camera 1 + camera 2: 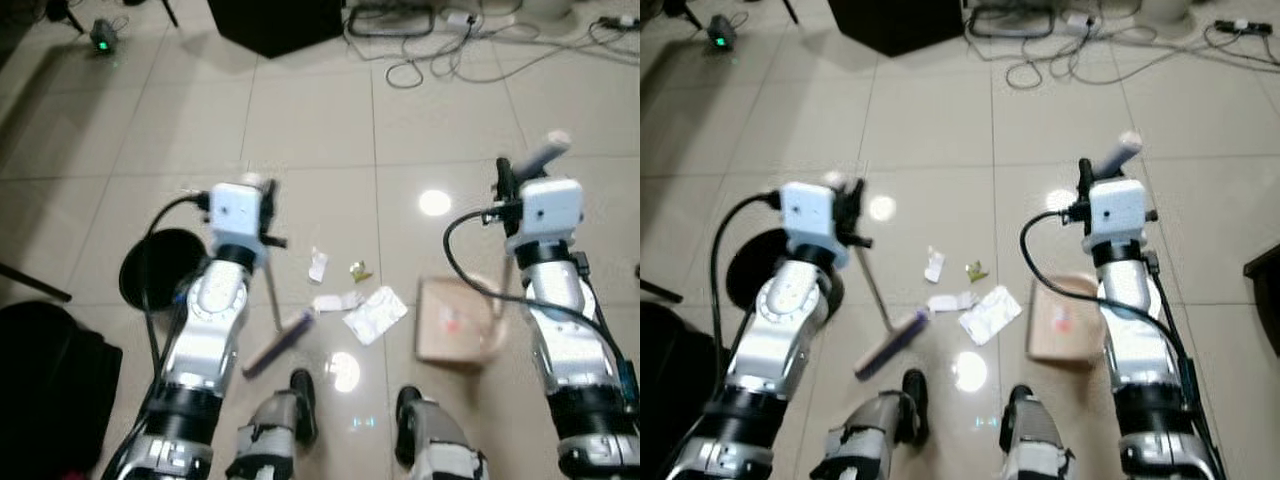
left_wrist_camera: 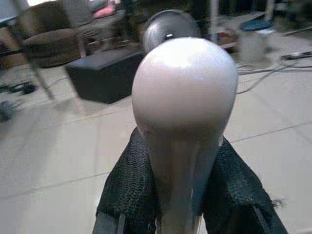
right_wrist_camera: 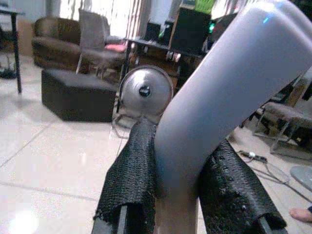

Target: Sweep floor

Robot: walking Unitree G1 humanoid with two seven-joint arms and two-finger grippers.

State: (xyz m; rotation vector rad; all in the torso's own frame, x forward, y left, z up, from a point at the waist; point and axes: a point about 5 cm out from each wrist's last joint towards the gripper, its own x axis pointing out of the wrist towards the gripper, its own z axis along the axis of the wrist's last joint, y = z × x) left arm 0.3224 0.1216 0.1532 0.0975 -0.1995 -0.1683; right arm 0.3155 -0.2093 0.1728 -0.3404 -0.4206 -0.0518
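1. Left eye view: the left gripper (image 1: pixel 262 192) has its jaws clamped on the top of the broom (image 1: pixel 275 318). The stick slants down from the jaws to the brush head, which rests on the floor (image 1: pixel 320 120) just beside the paper scraps (image 1: pixel 360 305). I judge it is held high so the brush can push the scraps sideways.

2. Right eye view: the right gripper (image 1: pixel 1090 180) has its jaws clamped on the handle of the dustpan (image 1: pixel 1065 320). The pan lies on the floor below the jaws, on the far side of the scraps from the brush, probably to catch them. The scraps are between brush and pan, not yet in the pan.

3. Left wrist view: the round end of the broom (image 2: pixel 184 97) stands out between the two black fingers (image 2: pixel 131 185), which press on both sides of it.

4. Right wrist view: the grey handle of the dustpan (image 3: pixel 229 97) passes between the fingers (image 3: pixel 134 175) and bends away above them; the hold looks firm.
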